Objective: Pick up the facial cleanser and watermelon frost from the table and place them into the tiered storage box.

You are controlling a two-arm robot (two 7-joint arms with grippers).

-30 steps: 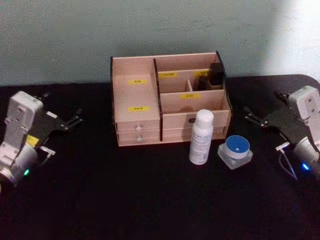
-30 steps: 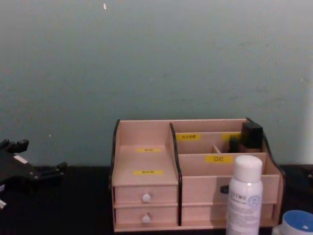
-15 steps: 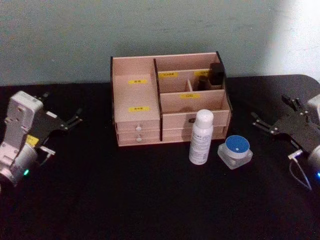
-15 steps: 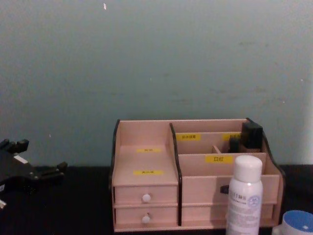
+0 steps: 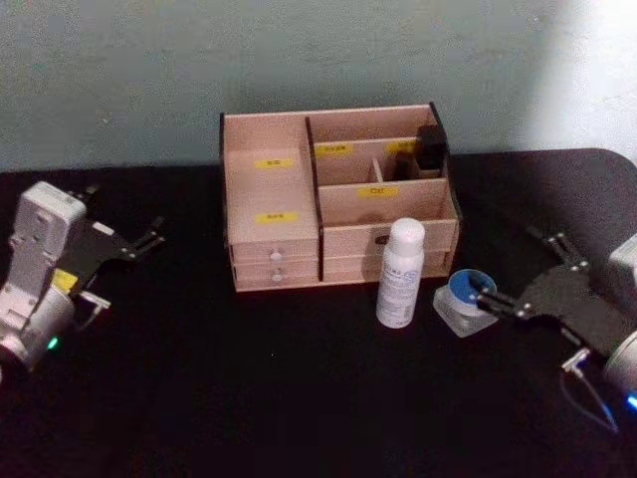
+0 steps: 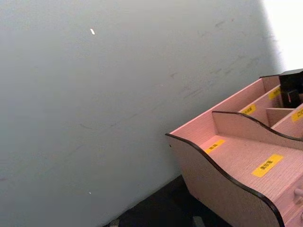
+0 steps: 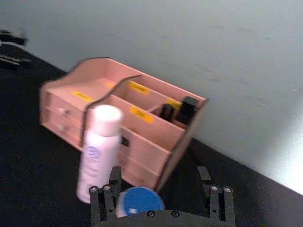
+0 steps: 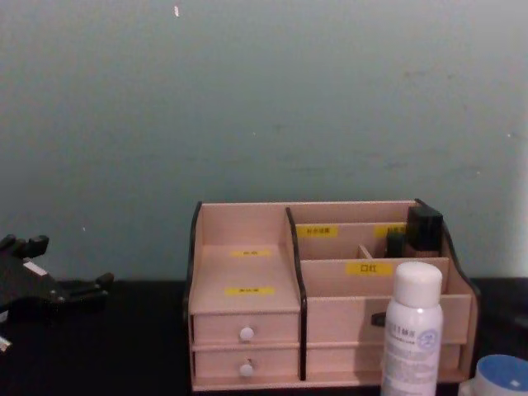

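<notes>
Here the right gripper [image 5: 523, 271], fingers [image 5: 495, 302] spread, reaches beside the blue-lidded jar [image 5: 463, 288]; left gripper [image 5: 151, 234] parked, unclenched.

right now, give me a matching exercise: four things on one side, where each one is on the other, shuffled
1 white bottle
2 blue-lidded jar
3 black item
4 left gripper

a in the tiered storage box's back right compartment
b left of the box, apart from it
c upright in front of the box
d at a fingertip of the open right gripper

Pairs: 1-c, 2-d, 3-a, 4-b
</notes>
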